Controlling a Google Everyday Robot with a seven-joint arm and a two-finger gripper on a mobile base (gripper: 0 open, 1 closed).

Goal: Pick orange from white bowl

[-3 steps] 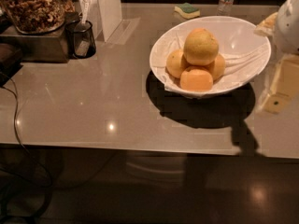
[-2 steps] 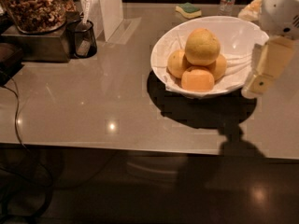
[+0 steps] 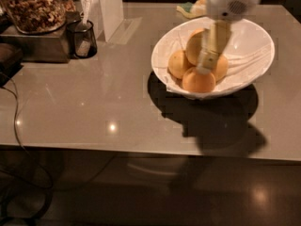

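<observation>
The white bowl stands on the grey table at the right of the camera view, lined with a white cloth. The orange, yellowish and the largest fruit, sits on top of the pile in it. Smaller, deeper orange fruits lie around it: one on the left, one in front and one on the right. My gripper reaches down from the upper right over the bowl. It lies right across the orange's right side and hides part of it.
A jar of granola stands on a metal box at the back left, with a dark cup and a white box beside it. A green-yellow sponge lies behind the bowl. A cable hangs at the left edge.
My gripper has moved left from beside the bowl's right rim to over the fruits. The view has not shifted; the fruits have not moved.
</observation>
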